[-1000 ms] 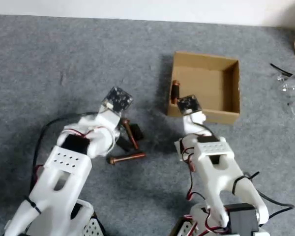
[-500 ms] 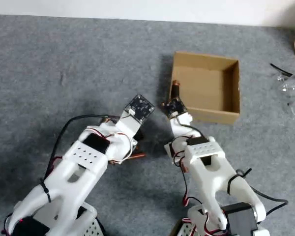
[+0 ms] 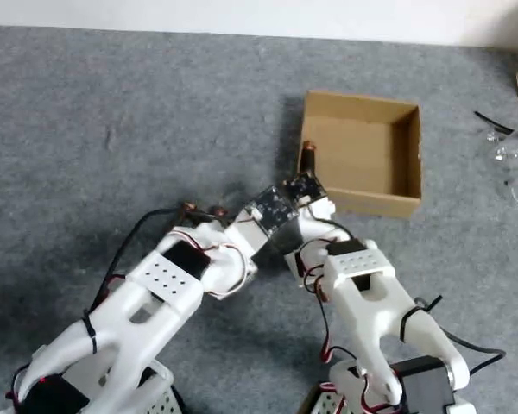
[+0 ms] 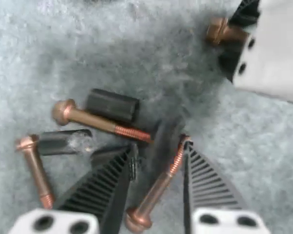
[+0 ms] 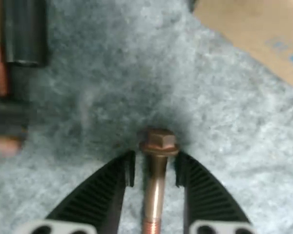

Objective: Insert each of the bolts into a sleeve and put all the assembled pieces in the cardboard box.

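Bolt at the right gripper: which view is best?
Right wrist view: the bolt runs lengthwise along the right gripper, hex head to threads. Left wrist view catches its head beside that gripper. High view: the right arm covers it.

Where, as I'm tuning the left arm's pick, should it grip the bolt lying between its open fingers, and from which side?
Probably the smooth shank of the bolt, midway between flanged head and thread, from straight above. It lies flat on the carpet, slanted across the gap of the open left gripper, so turning the wrist to square the jaws to the shank should help.
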`<control>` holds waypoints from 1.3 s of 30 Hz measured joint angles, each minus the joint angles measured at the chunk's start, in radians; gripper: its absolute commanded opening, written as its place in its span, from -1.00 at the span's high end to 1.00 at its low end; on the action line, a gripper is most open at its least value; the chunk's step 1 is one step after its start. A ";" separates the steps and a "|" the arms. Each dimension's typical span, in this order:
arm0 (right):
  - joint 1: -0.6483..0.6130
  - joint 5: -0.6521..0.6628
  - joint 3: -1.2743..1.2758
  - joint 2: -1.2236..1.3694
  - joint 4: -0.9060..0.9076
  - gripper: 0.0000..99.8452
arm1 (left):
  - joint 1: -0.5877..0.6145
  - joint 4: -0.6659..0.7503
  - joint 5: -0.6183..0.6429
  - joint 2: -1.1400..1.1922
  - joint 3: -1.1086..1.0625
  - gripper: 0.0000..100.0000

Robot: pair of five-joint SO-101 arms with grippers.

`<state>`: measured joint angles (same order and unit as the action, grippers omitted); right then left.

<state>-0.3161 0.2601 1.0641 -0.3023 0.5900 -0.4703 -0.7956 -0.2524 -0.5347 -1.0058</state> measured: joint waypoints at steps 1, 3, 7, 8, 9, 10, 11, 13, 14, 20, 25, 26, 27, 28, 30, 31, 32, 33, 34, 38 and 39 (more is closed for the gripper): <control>0.000 0.000 0.000 0.000 0.000 0.69 | -0.005 0.000 0.000 0.000 -0.009 0.67; 0.003 0.000 0.000 0.000 0.000 0.69 | -0.011 0.000 -0.008 0.000 -0.021 0.67; 0.058 -0.049 -0.002 0.002 -0.003 0.69 | -0.003 0.002 -0.005 0.000 -0.048 0.67; 0.074 -0.057 -0.002 0.002 -0.006 0.69 | 0.008 0.002 -0.008 0.000 -0.055 0.67; 0.089 -0.063 -0.002 0.002 -0.006 0.69 | 0.025 0.002 -0.008 -0.002 -0.057 0.67; 0.101 -0.066 -0.002 0.002 -0.008 0.69 | 0.046 0.002 0.000 -0.005 -0.057 0.67; 0.110 -0.068 -0.002 0.002 -0.008 0.69 | 0.072 0.002 0.018 -0.011 -0.057 0.67; 0.117 -0.071 -0.005 0.002 -0.008 0.69 | 0.130 0.006 0.064 -0.037 -0.057 0.67; 0.118 -0.074 -0.006 0.002 -0.006 0.69 | 0.164 0.017 0.083 -0.051 -0.061 0.67; 0.120 -0.074 -0.006 0.002 -0.006 0.69 | 0.341 0.141 0.149 -0.150 -0.163 0.67; 0.120 -0.074 -0.006 0.002 -0.006 0.69 | 0.379 0.206 0.153 -0.249 -0.239 0.78; 0.120 -0.074 -0.006 0.002 -0.006 0.69 | 0.396 0.227 0.153 -0.265 -0.256 0.80; 0.120 -0.074 -0.006 0.002 -0.006 0.69 | 0.417 0.250 0.153 -0.281 -0.272 0.80; 0.120 -0.074 -0.006 0.002 -0.006 0.69 | 0.442 0.276 0.153 -0.295 -0.287 0.80; 0.126 -0.074 -0.006 0.002 -0.006 0.69 | 0.497 0.324 0.183 -0.302 -0.298 0.77; 0.126 -0.074 -0.006 0.002 -0.006 0.69 | 0.523 0.339 0.209 -0.304 -0.299 0.76; 0.126 -0.074 -0.006 0.002 -0.006 0.69 | 0.545 0.348 0.230 -0.304 -0.299 0.76; 0.126 -0.074 -0.006 0.002 -0.006 0.69 | 0.560 0.354 0.241 -0.304 -0.299 0.75; 0.126 -0.074 -0.011 0.003 -0.006 0.68 | 0.568 0.359 0.247 -0.304 -0.299 0.75; 0.080 -0.011 -0.052 0.006 0.014 0.68 | 0.580 0.364 0.258 -0.305 -0.299 0.75; 0.066 0.023 -0.063 0.008 0.029 0.68 | 0.580 0.364 0.258 -0.305 -0.299 0.75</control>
<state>-0.2501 0.2831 1.0012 -0.2946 0.6191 0.1097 -0.4319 0.0054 -0.8401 -1.3050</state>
